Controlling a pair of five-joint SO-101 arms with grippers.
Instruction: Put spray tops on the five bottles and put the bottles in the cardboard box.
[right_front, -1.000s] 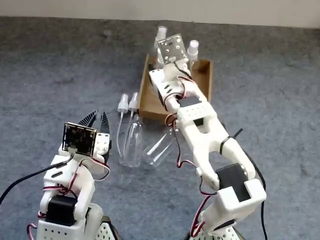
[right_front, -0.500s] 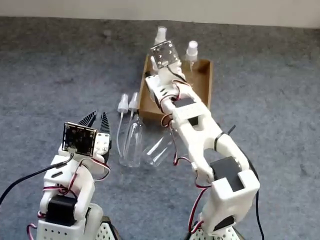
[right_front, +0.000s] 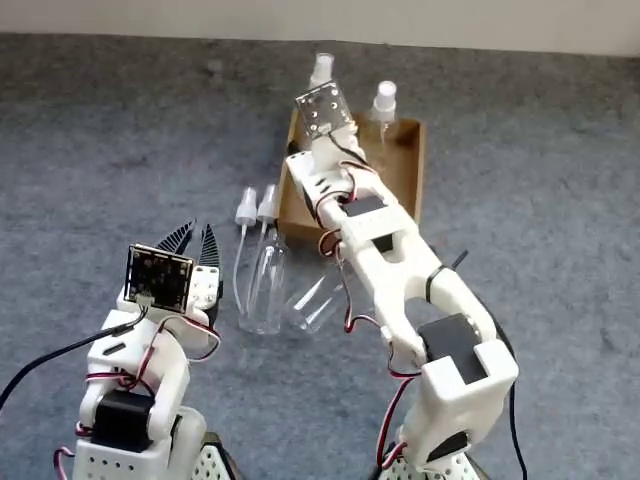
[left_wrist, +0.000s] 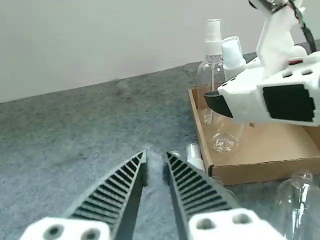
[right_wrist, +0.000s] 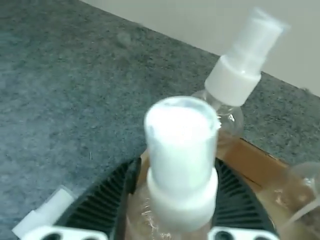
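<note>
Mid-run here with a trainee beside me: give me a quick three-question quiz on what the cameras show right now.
1. Fill in: the right gripper is opening around a capped ____ at the cardboard box.
2. How many topless bottles lie on the carpet? A one, B two, C four.
3. True or false: the left gripper is holding something.
Key: 1 bottle; 2 B; 3 false, it is open and empty.
</note>
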